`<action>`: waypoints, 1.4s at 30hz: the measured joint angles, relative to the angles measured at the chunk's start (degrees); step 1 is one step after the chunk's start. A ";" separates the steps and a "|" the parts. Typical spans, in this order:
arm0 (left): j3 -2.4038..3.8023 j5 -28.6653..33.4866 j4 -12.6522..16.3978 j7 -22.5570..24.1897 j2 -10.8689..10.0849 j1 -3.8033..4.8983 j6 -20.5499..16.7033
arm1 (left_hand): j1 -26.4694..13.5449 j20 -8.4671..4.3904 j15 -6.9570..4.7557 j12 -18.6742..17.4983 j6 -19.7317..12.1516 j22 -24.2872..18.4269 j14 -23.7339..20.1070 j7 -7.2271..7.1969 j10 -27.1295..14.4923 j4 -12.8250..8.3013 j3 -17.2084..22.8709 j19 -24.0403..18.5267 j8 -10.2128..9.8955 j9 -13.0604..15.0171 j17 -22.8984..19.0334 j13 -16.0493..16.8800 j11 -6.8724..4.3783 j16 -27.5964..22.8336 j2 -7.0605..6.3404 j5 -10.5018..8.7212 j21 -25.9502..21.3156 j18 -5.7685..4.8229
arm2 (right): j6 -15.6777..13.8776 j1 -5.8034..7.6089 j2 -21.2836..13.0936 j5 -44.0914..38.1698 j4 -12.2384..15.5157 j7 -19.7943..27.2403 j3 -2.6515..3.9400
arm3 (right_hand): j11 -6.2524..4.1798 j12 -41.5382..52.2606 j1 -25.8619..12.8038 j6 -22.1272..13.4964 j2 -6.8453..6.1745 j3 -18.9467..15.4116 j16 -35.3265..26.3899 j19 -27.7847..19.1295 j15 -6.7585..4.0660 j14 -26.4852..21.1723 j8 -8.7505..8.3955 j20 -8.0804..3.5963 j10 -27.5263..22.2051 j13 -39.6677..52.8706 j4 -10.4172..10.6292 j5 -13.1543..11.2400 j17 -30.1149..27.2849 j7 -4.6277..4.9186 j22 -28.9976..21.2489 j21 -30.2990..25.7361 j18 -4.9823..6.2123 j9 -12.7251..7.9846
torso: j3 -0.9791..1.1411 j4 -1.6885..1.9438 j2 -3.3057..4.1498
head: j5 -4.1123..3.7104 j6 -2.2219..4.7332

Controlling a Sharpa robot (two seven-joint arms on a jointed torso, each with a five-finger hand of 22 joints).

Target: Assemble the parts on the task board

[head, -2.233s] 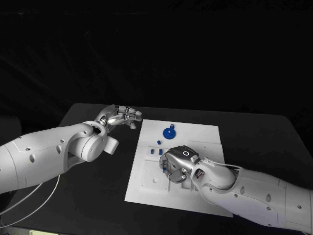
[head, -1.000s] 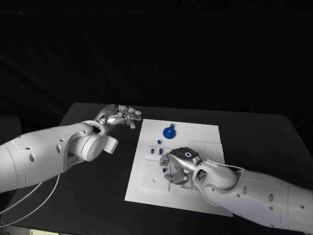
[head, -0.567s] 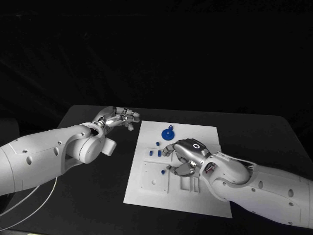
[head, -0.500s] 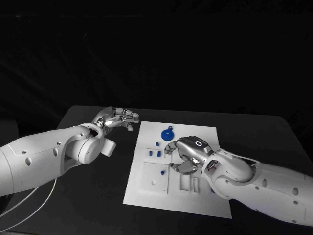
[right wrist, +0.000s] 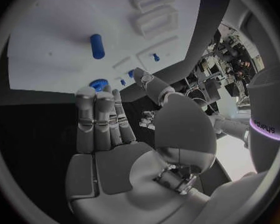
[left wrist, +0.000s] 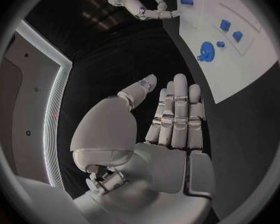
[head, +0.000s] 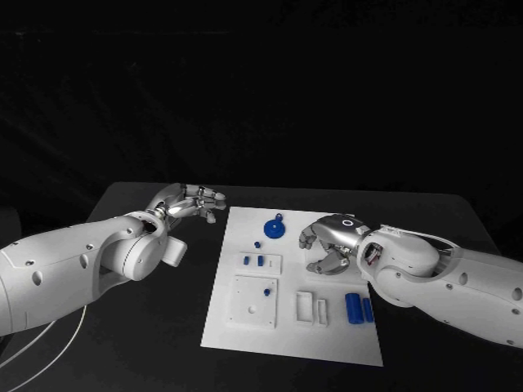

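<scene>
The left robot hand [head: 192,201] hovers over the black counter [head: 155,310] just off the far left corner of the white task board [head: 333,343], its fingers loosely curled and holding nothing; the left wrist view shows those fingers [left wrist: 177,112] held side by side and empty. On the board, a round blue gear-like part [head: 276,226] lies near the far edge, with a tiny blue peg [head: 258,243] just below it and two small blue blocks [head: 253,260] seated in a recessed panel. Nearer the robot, a square white plate [head: 255,300] and two upright white slots [head: 311,307] sit mid-board. Beside them to the right lie two blue cylinders [head: 357,308], side by side. The right robot hand [head: 330,245] hangs above the board's right half, fingers curled downward and apart, gripping nothing; the right wrist view shows its palm [right wrist: 124,169] empty, one blue cylinder [right wrist: 97,46] on the board beyond.
</scene>
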 measured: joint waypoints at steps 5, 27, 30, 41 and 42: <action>-0.02 0.02 -0.03 0.01 -0.02 0.00 0.01 | 0.00 0.00 0.00 0.00 0.00 0.00 0.00 0.00 0.01 0.00 0.00 0.00 0.00 -0.05 0.00 0.00 -0.01 0.00 0.00 0.00 0.00 0.00 | 2.84 0.00 0.07 -0.97 -0.78 -1.05 -0.07 | 0.13 0.00 -0.44 -0.92 -0.02 -0.97 0.00 -0.61 0.31 -0.33 0.00 0.19 -0.92 -0.72 -0.67 -1.81 -0.07 -0.72 0.00 -0.06 0.00 -0.08 | 0.03 0.01 0.04 | -0.05 0.01; -0.02 0.06 -0.20 0.02 -0.05 -0.02 0.02 | 0.00 0.10 0.00 0.00 0.00 0.04 0.00 0.00 0.03 0.00 0.00 -0.10 0.00 -0.04 0.10 0.00 -0.03 0.00 0.00 0.00 0.00 0.01 | 5.12 -0.83 0.80 -5.05 -2.91 -3.29 -0.79 | -1.87 3.00 4.41 3.98 1.00 8.05 0.51 0.68 -1.17 0.53 3.43 -0.20 5.03 -0.30 3.41 -4.90 -0.45 -0.64 0.04 -0.22 -0.02 1.53 | -0.09 0.13 0.08 | -0.14 -0.25; -0.03 0.07 -0.22 0.02 -0.06 -0.02 0.02 | -0.23 0.10 0.00 0.00 0.00 0.04 0.00 0.00 0.03 0.00 0.00 -0.11 -0.01 -0.04 0.09 0.00 -0.03 -0.09 0.23 0.00 -0.12 0.00 | 5.19 -0.90 0.82 -5.36 -2.98 -3.31 -0.80 | -2.54 3.69 4.67 4.94 1.26 8.40 0.51 0.77 -1.80 0.70 3.98 -0.13 6.31 0.11 3.73 -4.90 -0.53 -0.82 0.04 0.13 -0.03 1.75 | -0.10 0.12 0.08 | -0.14 -0.35; -0.03 0.08 -0.26 0.02 -0.12 -0.02 0.02 | -0.23 0.11 0.00 0.00 0.00 0.09 0.00 0.00 0.03 0.00 0.00 -0.11 -0.01 -0.04 0.15 0.00 -0.03 -0.22 0.23 0.00 -0.19 0.00 | 5.30 -1.10 1.13 -6.36 -3.43 -3.38 -0.80 | -3.28 4.81 5.43 7.02 2.43 9.19 0.52 0.75 -2.58 0.53 4.86 -0.11 8.65 1.24 3.77 -4.90 -0.57 -1.62 0.03 0.45 -0.03 2.16 | -0.07 0.10 0.08 | -0.09 -0.55; -0.03 0.08 -0.26 0.02 -0.12 -0.02 0.02 | -0.23 0.11 0.00 0.00 0.00 0.09 0.00 0.00 0.03 0.00 0.00 -0.11 -0.01 -0.04 0.15 0.00 -0.04 -0.22 0.23 0.00 -0.19 0.00 | 5.27 -1.14 1.18 -6.47 -3.48 -3.38 -0.80 | -3.39 4.91 5.35 7.27 2.62 9.19 0.52 0.75 -2.66 0.61 5.02 -0.11 8.75 1.35 3.77 -4.90 -0.57 -1.65 0.03 0.45 -0.03 2.24 | -0.07 0.09 0.08 | -0.09 -0.57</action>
